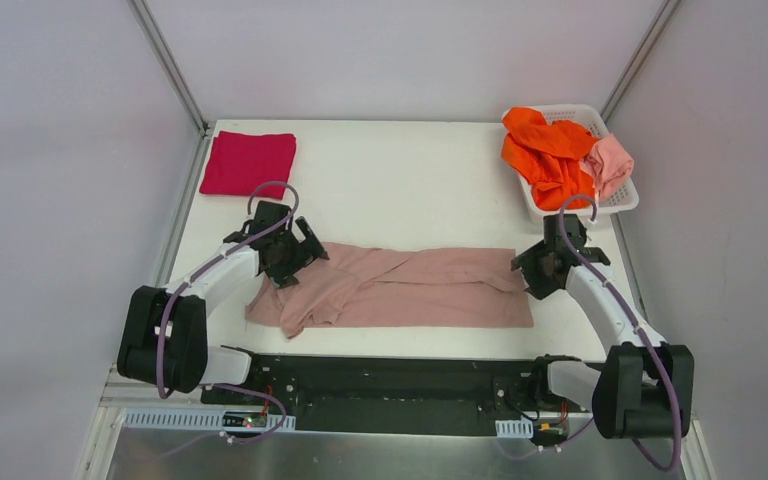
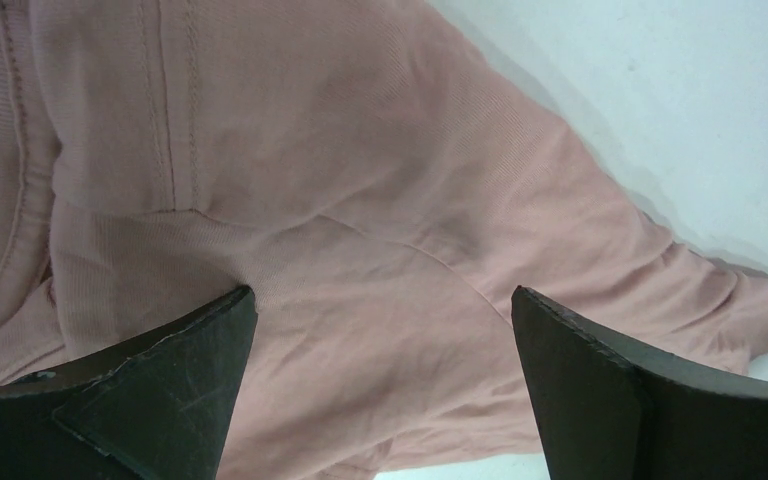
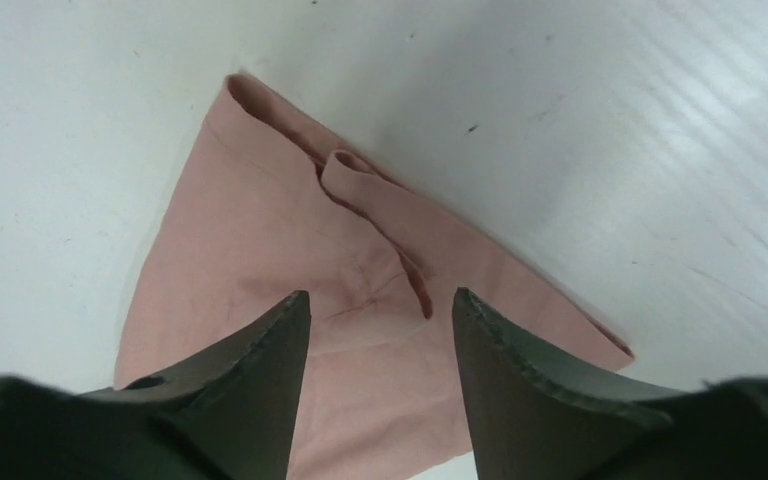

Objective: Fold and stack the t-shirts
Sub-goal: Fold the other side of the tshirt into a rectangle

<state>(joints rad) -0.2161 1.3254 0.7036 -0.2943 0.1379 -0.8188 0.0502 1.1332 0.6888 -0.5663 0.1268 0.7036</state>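
White table [image 1: 410, 190] bears dusty-pink t-shirt [image 1: 420, 290], corner hidden under left gripper [image 1: 286, 268].

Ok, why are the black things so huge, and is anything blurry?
Left wrist view: the left fingers sit right by the lens, so they loom; the pink shirt is sharp, its weave shows. Right wrist view: the right fingers loom likewise, and a soft grey shadow lies on the table past the shirt. Top view: even light, no glare, nothing blurry.
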